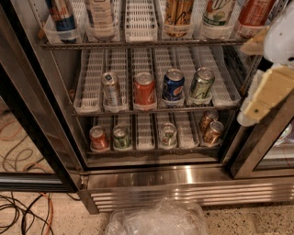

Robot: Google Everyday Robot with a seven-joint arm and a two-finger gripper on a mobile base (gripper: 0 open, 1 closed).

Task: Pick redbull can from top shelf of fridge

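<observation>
End effector: mine, far right edge of view. Cream block under white arm casing, tilted, hanging in front of the right door frame, level w/ the top and middle racks. Apart or together: apart.

Item, redbull can: far-left lane of top shelf, upright, base seated in clear plastic cup, top cut off by the view. Well apart from my end effector, at opp. end of the rack.

Top shelf, others, L to R: pale bottle, white slotted lane, gold can, green-and-white bottle, red bottle, nearest my arm.

Middle rack, L to R: silver can, red cola can, Pepsi can, green can; all upright at front.

Bottom rack: approx. six short cans, mixed colours.

Fridge: black frames, steel louvred base.

Floor: crumpled clear plastic bag, cables at left.
</observation>
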